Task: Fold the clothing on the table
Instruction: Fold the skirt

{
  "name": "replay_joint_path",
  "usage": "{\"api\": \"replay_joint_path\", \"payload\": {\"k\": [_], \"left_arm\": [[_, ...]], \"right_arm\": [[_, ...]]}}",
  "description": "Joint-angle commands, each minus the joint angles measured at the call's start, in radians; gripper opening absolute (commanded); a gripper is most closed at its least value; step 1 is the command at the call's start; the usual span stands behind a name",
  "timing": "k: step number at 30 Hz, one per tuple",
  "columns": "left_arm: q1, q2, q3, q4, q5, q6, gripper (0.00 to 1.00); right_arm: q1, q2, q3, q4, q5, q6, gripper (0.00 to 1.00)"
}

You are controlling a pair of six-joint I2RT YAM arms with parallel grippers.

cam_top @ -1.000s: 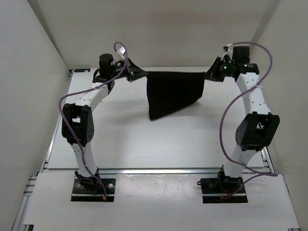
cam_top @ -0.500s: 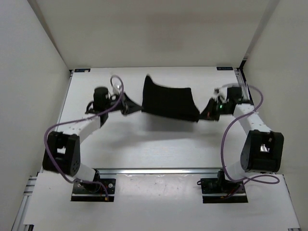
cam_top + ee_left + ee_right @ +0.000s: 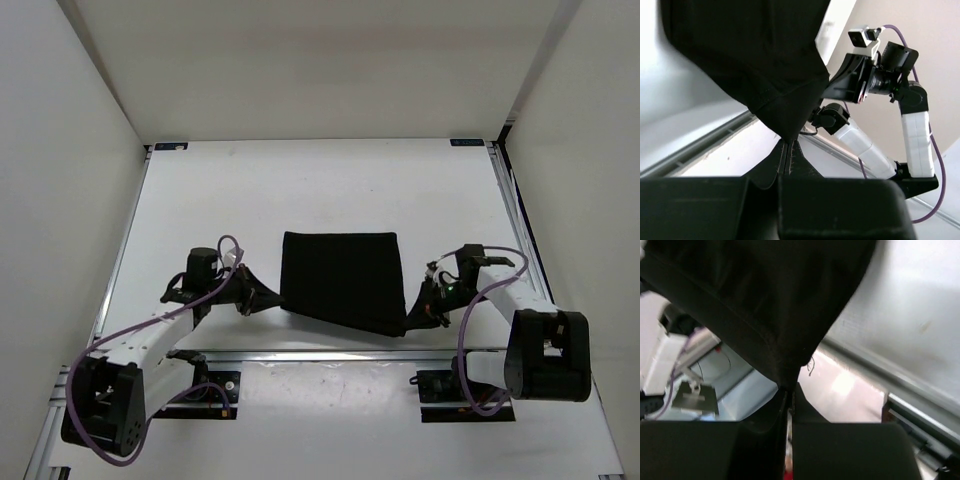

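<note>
The clothing is spread as a black rectangle over the near half of the table, its near edge just short of the aluminium rail. White tabletop runs on beyond it to the far wall, with open strips either side. My left gripper is pinched tight on the near-left corner and my right gripper on the near-right. Both sit low by the rail, fabric drawn into each pinch.
</note>
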Motion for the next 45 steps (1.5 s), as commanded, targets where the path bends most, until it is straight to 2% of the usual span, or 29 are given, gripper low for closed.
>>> {"api": "replay_joint_path", "payload": {"k": [1, 5, 9, 16, 26, 33, 34, 36, 37, 39, 40, 42, 45], "left_arm": [[-0.007, -0.053, 0.004, -0.088, -0.055, -0.022, 0.0], [0.007, -0.055, 0.002, -0.095, -0.077, -0.023, 0.0], [-0.008, 0.017, 0.089, -0.119, -0.126, 0.033, 0.0], [-0.013, 0.169, 0.252, -0.11, -0.199, 0.082, 0.0], [-0.02, 0.483, 0.511, -0.096, -0.302, 0.158, 0.0], [-0.042, 0.64, 0.64, -0.144, -0.344, 0.21, 0.0], [-0.04, 0.652, 0.645, -0.133, -0.353, 0.216, 0.03], [-0.036, 0.664, 0.636, -0.098, -0.344, 0.205, 0.31], [-0.027, 0.669, 0.616, -0.034, -0.344, 0.189, 0.36], [-0.008, 0.645, 0.578, 0.11, -0.33, 0.13, 0.45], [-0.002, 0.637, 0.565, 0.214, -0.327, 0.095, 0.47], [0.019, 0.631, 0.594, 0.288, -0.33, 0.078, 0.49], [0.042, 0.652, 0.727, 0.232, -0.339, 0.133, 0.51]], "right_arm": [[0.046, -0.005, 0.015, -0.042, -0.015, -0.007, 0.0], [0.055, 0.032, 0.113, -0.045, 0.002, -0.008, 0.0], [0.045, 0.094, 0.215, -0.022, -0.015, -0.011, 0.0], [0.058, 0.234, 0.451, 0.015, 0.0, -0.005, 0.01], [0.029, 0.463, 0.64, 0.082, -0.018, 0.021, 0.01], [0.031, 0.602, 0.761, 0.057, -0.007, 0.025, 0.0], [0.031, 0.619, 0.761, 0.055, -0.001, 0.025, 0.01], [0.042, 0.642, 0.778, 0.035, 0.012, 0.024, 0.06], [0.042, 0.642, 0.779, 0.041, 0.006, 0.028, 0.15], [0.04, 0.641, 0.775, 0.073, 0.0, 0.041, 0.24], [0.039, 0.629, 0.778, 0.089, -0.004, 0.051, 0.26], [0.031, 0.596, 0.754, 0.215, 0.006, 0.112, 0.28], [0.009, 0.504, 0.694, 0.43, 0.008, 0.192, 0.3]]}}
